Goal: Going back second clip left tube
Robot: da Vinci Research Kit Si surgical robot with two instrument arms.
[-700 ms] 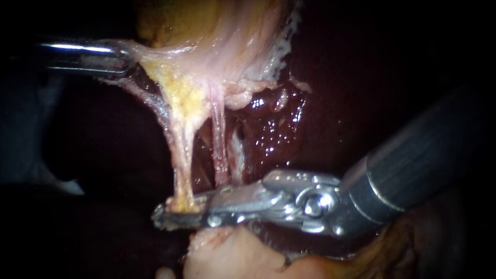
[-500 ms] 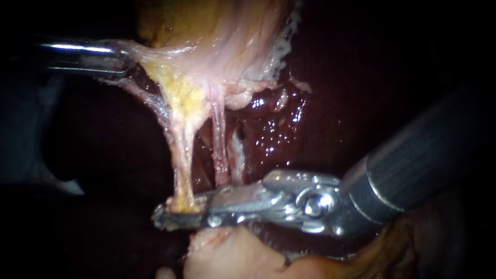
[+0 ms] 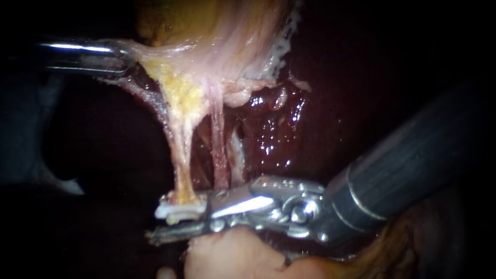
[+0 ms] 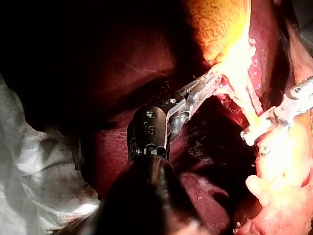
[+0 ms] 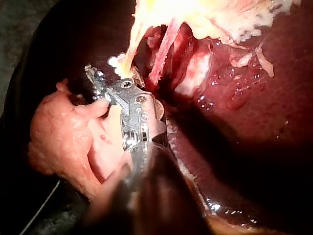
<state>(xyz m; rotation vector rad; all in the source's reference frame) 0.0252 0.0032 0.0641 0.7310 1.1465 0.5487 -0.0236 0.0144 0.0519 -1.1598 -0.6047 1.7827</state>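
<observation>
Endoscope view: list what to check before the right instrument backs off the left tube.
1. The white clip sits across the foot of the yellowish, stringy left tube: ok.
2. The silver right instrument has its jaws open, the lower jaw apart from the clip: ok.
3. The clip is fully latched: cannot tell.
4. The thin pink right tube lies beside the clip, outside it: ok.
5. The silver left instrument has its jaws shut on the pale yellow gallbladder tissue, tubes taut: ok.

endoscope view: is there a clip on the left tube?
Yes, a white clip sits across the lower end of the left tube.
</observation>
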